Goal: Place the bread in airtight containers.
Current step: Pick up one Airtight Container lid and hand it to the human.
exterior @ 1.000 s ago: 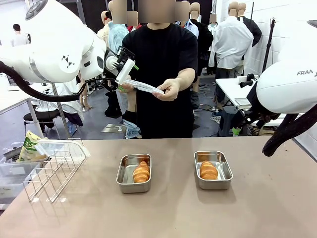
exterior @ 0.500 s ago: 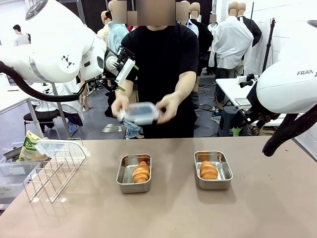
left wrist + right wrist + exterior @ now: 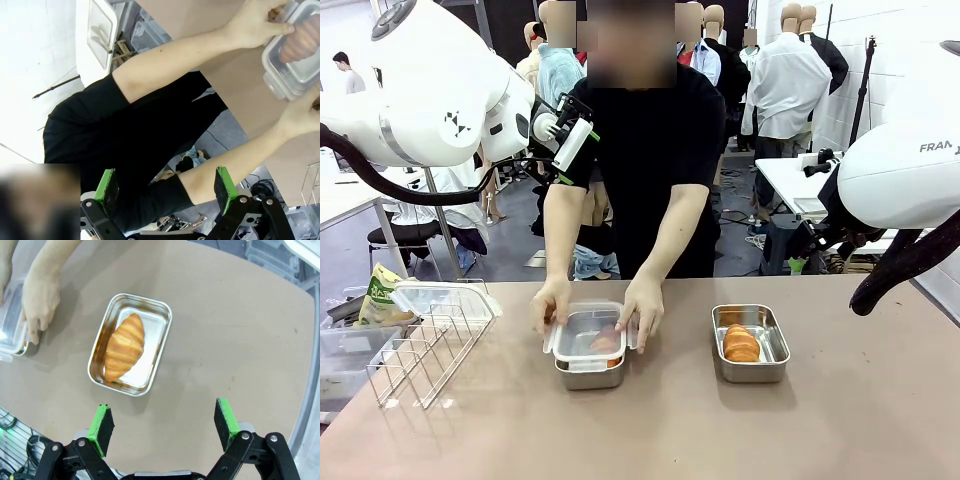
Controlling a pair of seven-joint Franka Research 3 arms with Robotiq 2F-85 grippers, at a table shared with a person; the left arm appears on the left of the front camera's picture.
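A shiny metal tin with round corners is sitting uncovered on the brown table, and one ridged golden bread is lying inside it. Just left of this tin, a person's hands are holding a clear lid on a second tin with bread under it. The right wrist view is looking straight down into the uncovered tin. The left pincer and right pincer are both hanging spread wide, gripping nothing.

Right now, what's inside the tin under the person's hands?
One bread roll shows dimly through the clear lid; the hands hide the lid's sides, so its latching is unseen.
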